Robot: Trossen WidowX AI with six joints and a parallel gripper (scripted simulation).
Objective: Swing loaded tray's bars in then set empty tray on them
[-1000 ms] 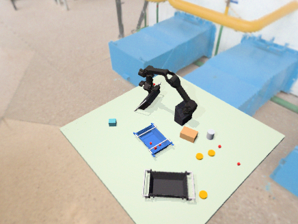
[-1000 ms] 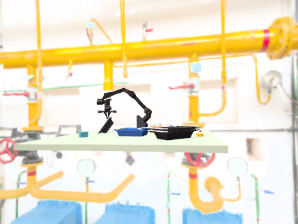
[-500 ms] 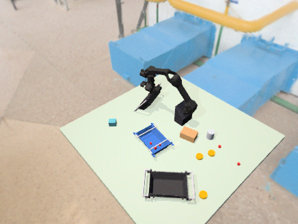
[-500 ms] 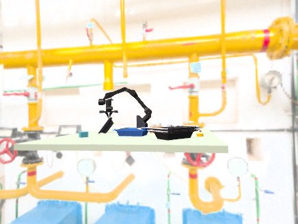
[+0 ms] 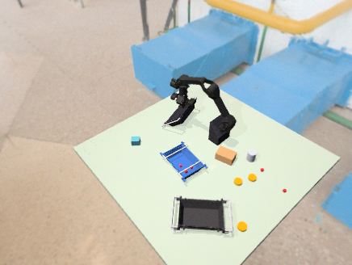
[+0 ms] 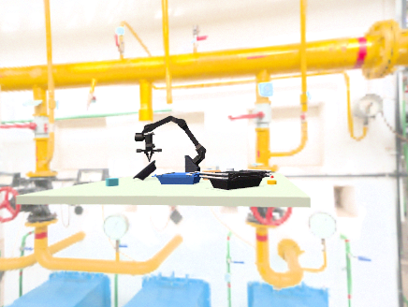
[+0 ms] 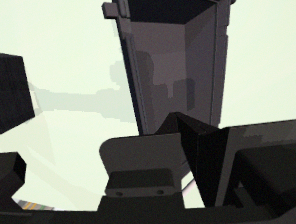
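Gripper holding a tilted black tray

My loaded blue tray [image 5: 182,158] [image 6: 178,179] sits on the table [image 5: 121,161] [image 6: 164,200], three red blocks [image 5: 180,166] visible in it and both white bars [image 5: 175,151] lying across its top. Toward the arm's reach, I have a black tray [image 5: 182,114] [image 6: 146,170] [image 7: 165,65] standing steeply tilted, well apart from the blue one. My gripper [image 5: 182,103] [image 6: 149,158] [image 7: 174,116] is closed, fingers pointing down, holding that tray's raised end. On the blue tray's other side lies a larger-looking black tray [image 5: 201,214] [image 6: 236,180], level, its white bars out at the ends. Farther out I see a teal block [image 5: 136,140] [image 6: 111,182], an orange box [image 5: 225,155] and a grey cylinder [image 5: 251,156].
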